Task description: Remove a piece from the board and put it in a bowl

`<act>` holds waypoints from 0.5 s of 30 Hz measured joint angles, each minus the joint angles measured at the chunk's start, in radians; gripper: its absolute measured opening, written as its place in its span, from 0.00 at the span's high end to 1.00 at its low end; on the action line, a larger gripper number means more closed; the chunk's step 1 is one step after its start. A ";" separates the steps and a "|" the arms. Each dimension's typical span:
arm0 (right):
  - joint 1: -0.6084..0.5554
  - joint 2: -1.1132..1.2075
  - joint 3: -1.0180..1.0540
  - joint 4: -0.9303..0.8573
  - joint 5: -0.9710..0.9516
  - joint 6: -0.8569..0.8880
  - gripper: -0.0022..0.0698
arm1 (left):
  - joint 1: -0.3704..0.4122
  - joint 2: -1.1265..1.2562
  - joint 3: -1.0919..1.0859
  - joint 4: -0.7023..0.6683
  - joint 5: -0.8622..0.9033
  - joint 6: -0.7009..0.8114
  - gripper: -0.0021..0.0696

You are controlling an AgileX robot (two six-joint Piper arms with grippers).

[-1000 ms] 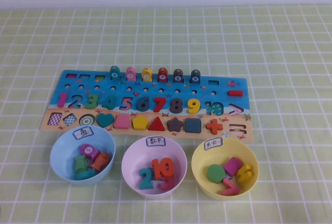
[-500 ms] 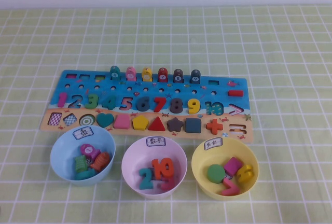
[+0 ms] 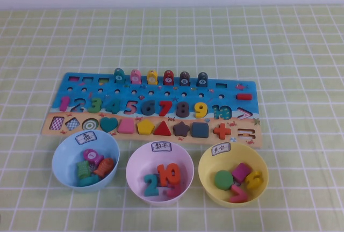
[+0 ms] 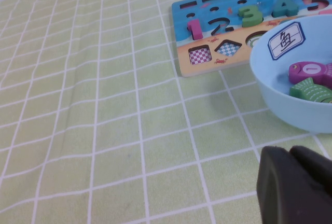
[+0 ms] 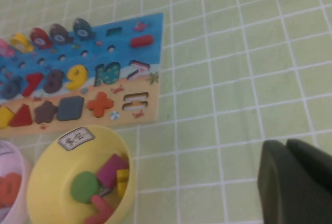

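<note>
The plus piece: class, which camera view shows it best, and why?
The high view: the plus piece sits unobstructed in the board, beyond the yellow bowl. The right wrist view shows it blurrier, above the right gripper. The left wrist view, with the left gripper, misses it.

Neither arm is being shown in the high view. The left gripper [image 4: 295, 185] is being held low over the bench at the near left; only dark finger tips are being seen, pressed together. The right gripper [image 5: 295, 180] is being held higher over the bench at the near right, its dark fingers likewise closed together.
</note>
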 joint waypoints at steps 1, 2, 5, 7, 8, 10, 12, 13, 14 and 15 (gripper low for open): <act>0.000 0.048 -0.045 -0.029 0.022 -0.005 0.99 | 0.000 0.000 0.000 0.000 0.000 0.000 0.98; 0.000 0.083 -0.085 -0.045 0.036 -0.007 0.99 | 0.000 0.000 0.000 0.000 0.000 0.000 0.98; 0.000 0.189 -0.161 -0.051 0.043 -0.016 0.99 | 0.000 0.000 0.000 0.000 0.000 0.000 0.98; 0.000 0.258 -0.195 -0.033 0.049 -0.057 0.99 | 0.000 0.000 0.000 0.000 0.000 0.000 0.98; 0.000 0.296 -0.218 -0.027 0.068 -0.102 0.99 | 0.000 0.000 0.000 0.000 0.000 0.000 0.98; 0.000 0.382 -0.292 -0.027 0.153 -0.200 0.99 | 0.000 0.000 0.000 0.000 0.000 0.000 0.98; 0.000 0.471 -0.393 -0.035 0.271 -0.253 0.99 | 0.000 0.000 0.000 0.000 0.000 0.000 0.98; 0.000 0.513 -0.436 -0.037 0.321 -0.267 0.99 | 0.000 0.000 0.000 0.000 0.000 0.000 0.98; 0.000 0.564 -0.491 -0.039 0.382 -0.278 0.99 | 0.000 0.000 0.000 0.000 0.000 0.000 0.98; 0.000 0.616 -0.545 -0.041 0.439 -0.285 0.99 | 0.000 0.000 0.000 0.000 0.000 0.000 0.98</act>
